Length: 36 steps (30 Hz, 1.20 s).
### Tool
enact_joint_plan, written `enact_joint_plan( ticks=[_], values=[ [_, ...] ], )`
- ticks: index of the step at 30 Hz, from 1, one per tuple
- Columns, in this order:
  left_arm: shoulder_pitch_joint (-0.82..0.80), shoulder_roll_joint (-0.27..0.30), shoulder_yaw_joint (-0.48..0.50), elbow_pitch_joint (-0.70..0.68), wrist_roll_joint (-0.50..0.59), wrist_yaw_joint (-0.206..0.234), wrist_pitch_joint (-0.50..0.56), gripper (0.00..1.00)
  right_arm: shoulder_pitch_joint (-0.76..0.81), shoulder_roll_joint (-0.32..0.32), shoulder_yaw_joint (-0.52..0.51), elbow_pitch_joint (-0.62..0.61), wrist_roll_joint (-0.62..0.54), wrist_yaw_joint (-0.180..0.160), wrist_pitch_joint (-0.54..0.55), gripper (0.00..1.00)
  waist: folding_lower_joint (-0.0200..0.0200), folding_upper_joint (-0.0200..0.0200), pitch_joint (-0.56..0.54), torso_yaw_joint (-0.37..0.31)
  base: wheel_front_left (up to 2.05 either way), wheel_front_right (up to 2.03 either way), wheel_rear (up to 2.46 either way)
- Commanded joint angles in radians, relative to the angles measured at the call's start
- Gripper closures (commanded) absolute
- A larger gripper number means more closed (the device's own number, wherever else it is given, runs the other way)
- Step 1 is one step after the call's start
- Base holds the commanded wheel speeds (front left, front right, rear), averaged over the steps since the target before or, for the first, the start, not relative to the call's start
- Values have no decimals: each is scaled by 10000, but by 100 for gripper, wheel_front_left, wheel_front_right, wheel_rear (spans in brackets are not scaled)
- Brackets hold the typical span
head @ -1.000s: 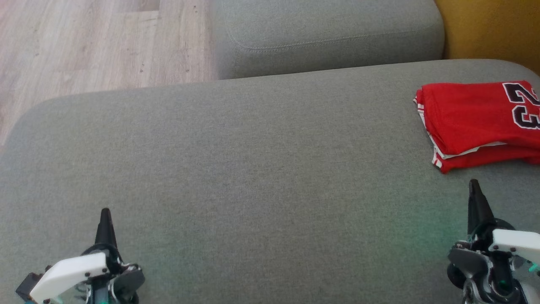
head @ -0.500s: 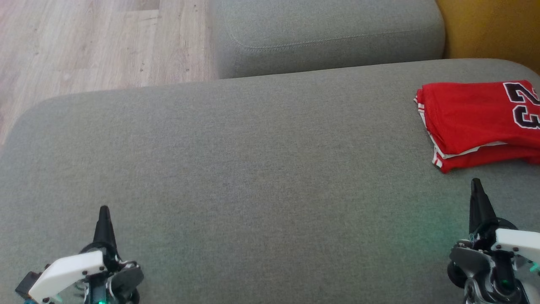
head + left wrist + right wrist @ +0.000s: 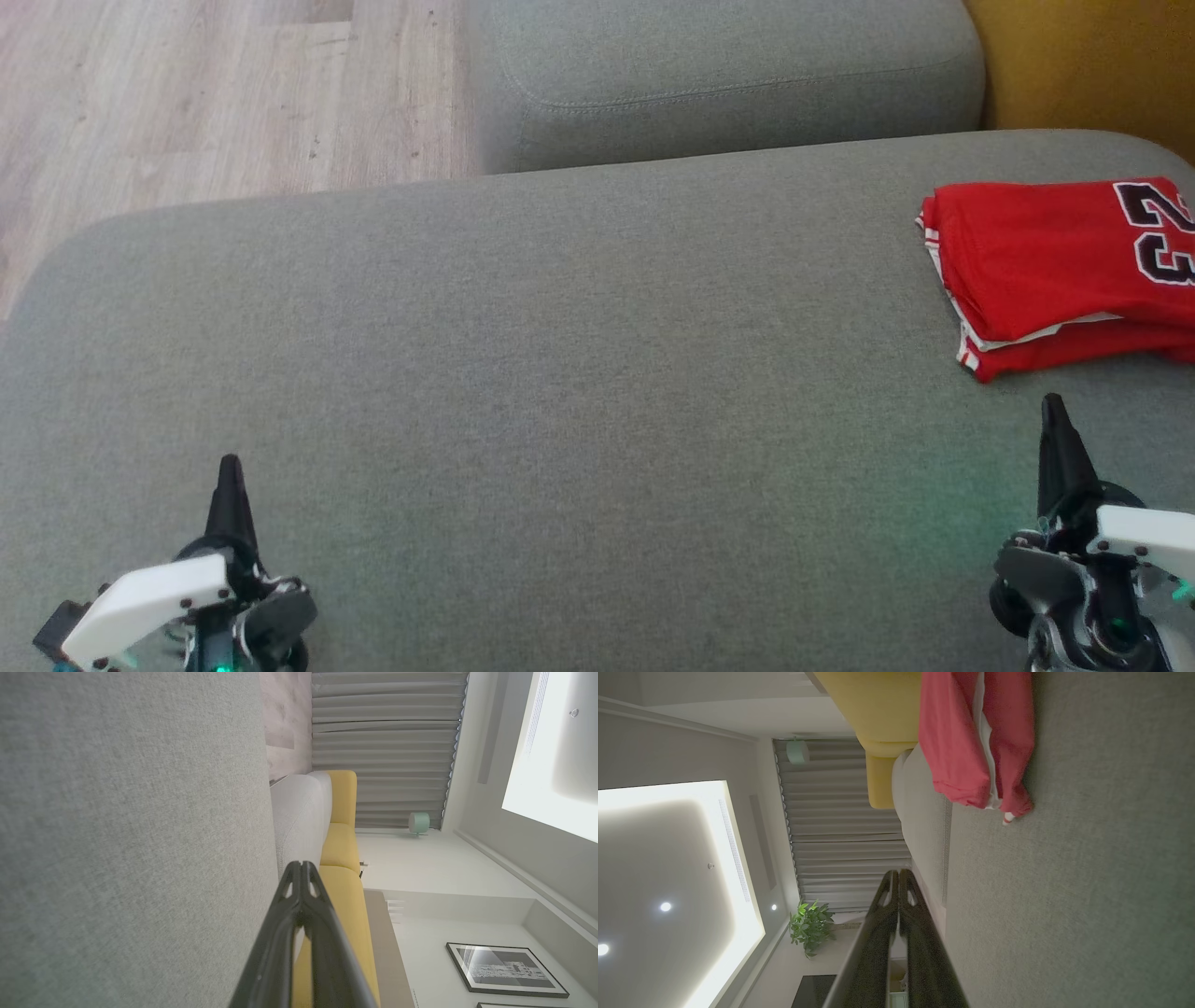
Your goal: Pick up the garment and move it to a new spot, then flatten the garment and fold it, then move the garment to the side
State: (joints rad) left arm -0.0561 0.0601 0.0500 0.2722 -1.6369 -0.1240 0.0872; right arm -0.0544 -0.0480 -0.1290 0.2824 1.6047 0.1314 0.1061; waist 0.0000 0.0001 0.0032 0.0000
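The garment [image 3: 1046,266] is a red jersey with dark numerals, folded into a flat stack at the right edge of the grey cushion [image 3: 560,373]. In the right wrist view the garment [image 3: 976,742] lies ahead of the fingers, untouched. My right gripper [image 3: 1053,403] is shut and empty, a short way in front of the garment's near edge. Its fingertips [image 3: 899,873] meet. My left gripper [image 3: 230,462] stands shut and empty over bare cushion at the lower left, far from the garment. There too the fingertips [image 3: 301,864] are pressed together.
A second grey cushion [image 3: 728,75] sits behind the first. Wooden floor [image 3: 187,93] lies beyond the cushion's far left edge. A yellow sofa part [image 3: 1083,65] rises at the back right. Wide bare cushion surface lies between the two grippers.
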Motion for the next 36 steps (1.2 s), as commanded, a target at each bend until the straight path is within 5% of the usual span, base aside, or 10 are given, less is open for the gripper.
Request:
enact_joint_plan(
  ticks=[1,36],
  values=[
    [-496,92,375,-281,64,-67,50,100,-531,-55,189,-378,70,-7,40,100,0,-1,0,0,0,0,0],
    [-504,22,474,-277,147,-67,129,100,-533,-41,168,-377,53,-7,57,100,0,-1,-1,0,0,0,0]
  ],
)
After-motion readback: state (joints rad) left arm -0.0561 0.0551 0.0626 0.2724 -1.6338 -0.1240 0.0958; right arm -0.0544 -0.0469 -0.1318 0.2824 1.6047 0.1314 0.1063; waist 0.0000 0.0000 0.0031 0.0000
